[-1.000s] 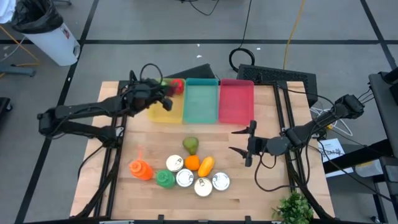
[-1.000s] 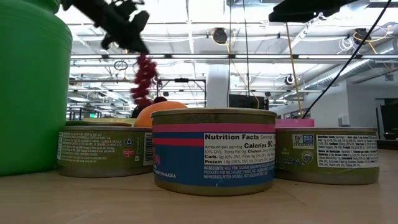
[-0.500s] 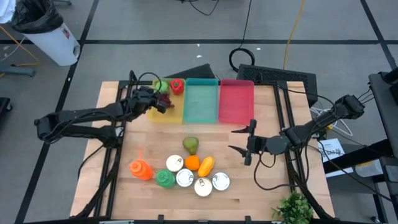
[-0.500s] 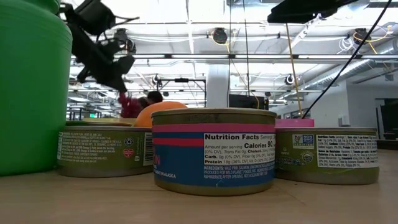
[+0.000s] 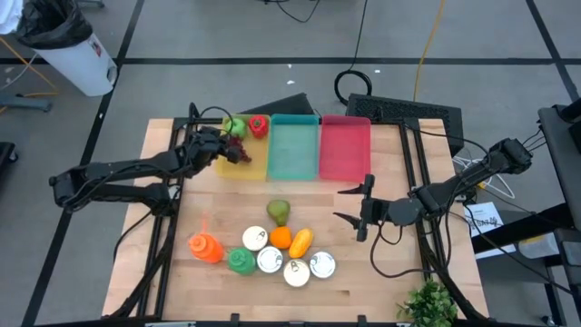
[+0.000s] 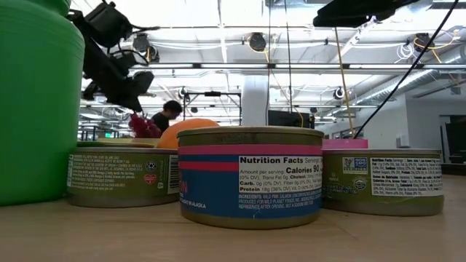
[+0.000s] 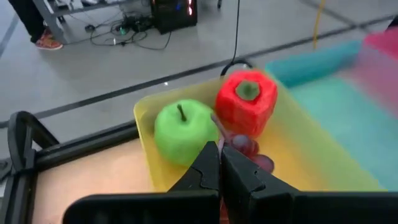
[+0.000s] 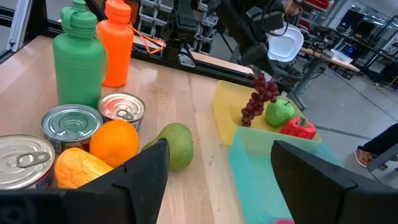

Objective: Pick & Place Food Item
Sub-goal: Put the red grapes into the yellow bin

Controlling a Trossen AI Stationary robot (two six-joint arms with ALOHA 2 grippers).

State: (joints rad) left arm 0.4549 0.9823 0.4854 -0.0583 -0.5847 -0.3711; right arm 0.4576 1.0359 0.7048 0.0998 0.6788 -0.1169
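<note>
I'm looking down on the wooden desk point(image 5: 363, 272), and along its far edge three trays are sitting side by side: yellow tray point(image 5: 238, 165) on the left, teal tray point(image 5: 294, 150) in the middle, pink tray point(image 5: 345, 150) on the right. My left arm is reaching in from the left, and the left gripper point(image 5: 227, 148) is hanging over the yellow tray with its fingers pinched tight on the stem of a bunch of dark red grapes point(image 5: 241, 153). The grapes are dangling into the tray, just beside the green apple point(image 5: 235, 126) and the red pepper point(image 5: 259, 126) at the tray's far end. My right arm is waiting on the right side of the desk, the right gripper point(image 5: 356, 211) standing wide and holding nothing. Near the front edge I'm seeing the cluster: an orange bottle point(image 5: 205, 246), a green bottle point(image 5: 240, 262), four cans point(image 5: 297, 272), then a pear point(image 5: 279, 211), an orange point(image 5: 280, 237) and a yellow-orange fruit point(image 5: 300, 242) lying touching the orange.
</note>
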